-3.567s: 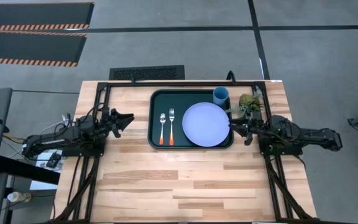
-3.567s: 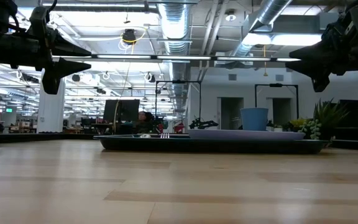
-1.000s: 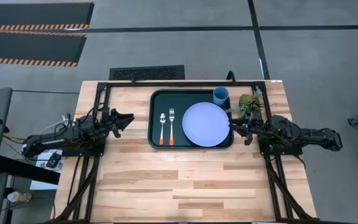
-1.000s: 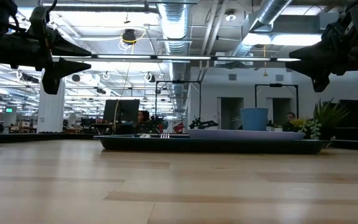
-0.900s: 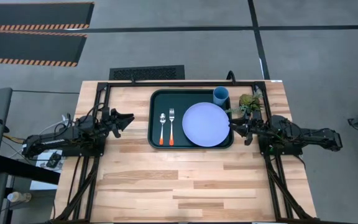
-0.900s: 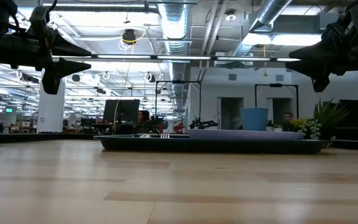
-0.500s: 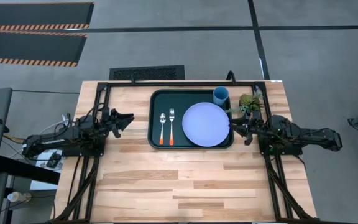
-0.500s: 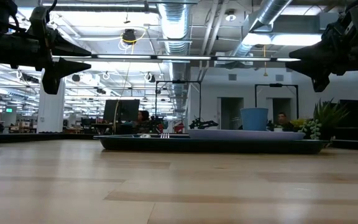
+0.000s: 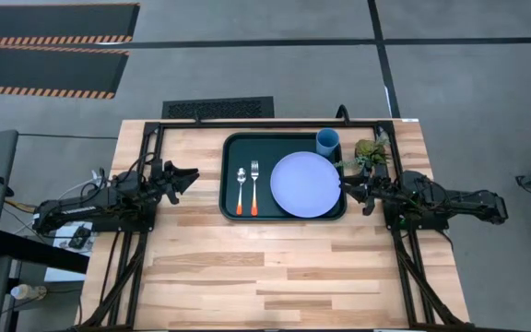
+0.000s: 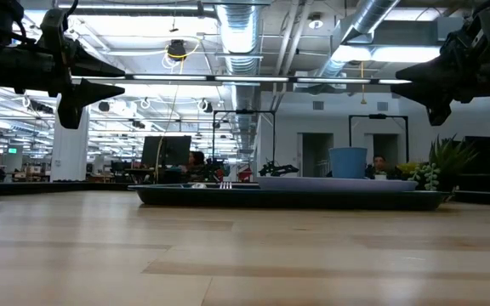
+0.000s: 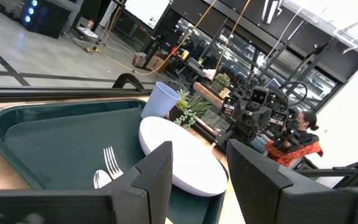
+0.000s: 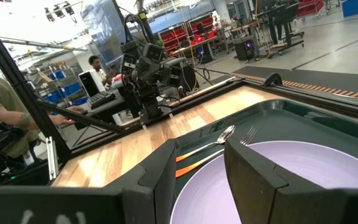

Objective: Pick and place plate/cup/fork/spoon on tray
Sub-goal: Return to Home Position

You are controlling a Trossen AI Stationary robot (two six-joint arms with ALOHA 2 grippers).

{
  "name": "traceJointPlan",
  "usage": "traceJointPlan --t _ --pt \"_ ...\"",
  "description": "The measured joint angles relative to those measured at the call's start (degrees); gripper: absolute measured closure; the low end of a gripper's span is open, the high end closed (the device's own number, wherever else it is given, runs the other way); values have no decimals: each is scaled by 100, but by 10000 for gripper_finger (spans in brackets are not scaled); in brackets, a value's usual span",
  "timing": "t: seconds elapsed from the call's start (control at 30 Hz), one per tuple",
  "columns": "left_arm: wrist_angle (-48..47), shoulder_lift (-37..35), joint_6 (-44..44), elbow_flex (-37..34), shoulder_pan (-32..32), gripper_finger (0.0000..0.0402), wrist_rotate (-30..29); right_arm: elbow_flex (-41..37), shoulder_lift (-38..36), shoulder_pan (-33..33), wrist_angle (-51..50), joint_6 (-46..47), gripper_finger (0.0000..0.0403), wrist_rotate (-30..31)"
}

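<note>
The dark green tray [image 9: 230, 175] lies at the table's far middle. On it the lavender plate [image 9: 305, 184] lies flat at the right, the blue cup [image 9: 327, 141] stands upright at the far right corner, and the spoon [image 9: 241, 191] and fork [image 9: 254, 186] lie side by side at the left, orange handles toward the near edge. My left gripper [image 9: 190, 175] hovers open left of the tray, above the table. My right gripper [image 9: 347, 189] hovers open at the tray's right rim, above it. Both are empty.
A small potted plant [image 9: 371, 152] stands on the table right of the tray, just beyond my right arm. Bare wooden table [image 9: 275, 277] spreads toward the near edge. A person shows in the room behind in the right wrist view [image 12: 5, 106].
</note>
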Motion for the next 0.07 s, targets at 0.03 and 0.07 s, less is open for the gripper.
traceJointPlan --t 0.03,0.07 --pt "0 0 0 0 1 262 2 0 0 0 0 0 242 0" --pt "0 0 0 0 1 262 0 0 0 -1 0 2 242 0"
